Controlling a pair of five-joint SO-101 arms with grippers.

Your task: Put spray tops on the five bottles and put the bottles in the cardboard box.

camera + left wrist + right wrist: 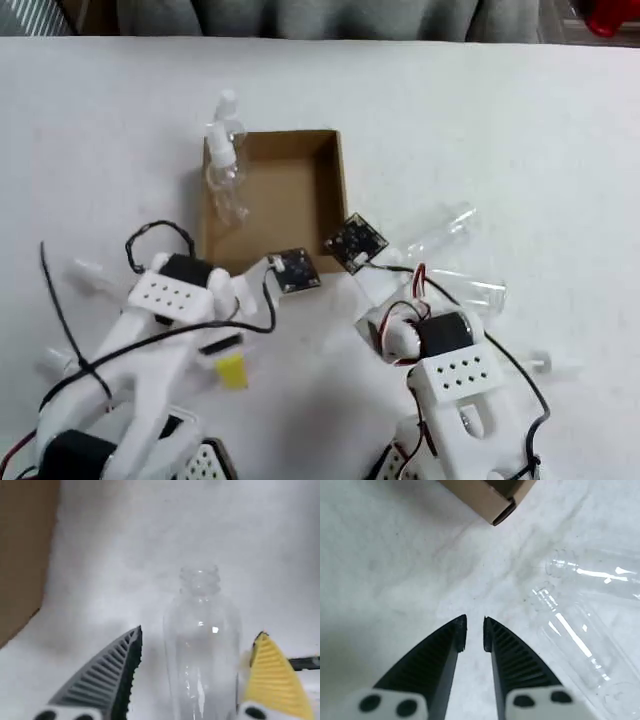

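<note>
A clear bottle (pixel 202 650) with no top sits on the white table between the fingers of my left gripper (pixel 200 632), which is open. The grey finger (pixel 107 675) stands off it and the yellow finger (pixel 267 675) is close against its side. My right gripper (pixel 475 620) is slightly open with nothing in it, just above the table near a corner of the cardboard box (pixel 502 502). Two more topless bottles (pixel 575 640) (pixel 600 575) lie beside it. In the box (pixel 325 190) lie two bottles with spray tops (pixel 225 170).
Loose spray tops lie at the table's left (pixel 85 270) and right (pixel 555 362). The two topless bottles (pixel 440 230) (pixel 470 290) lie right of the box. The left arm (pixel 180 290) and right arm (pixel 440 350) sit in front of the box.
</note>
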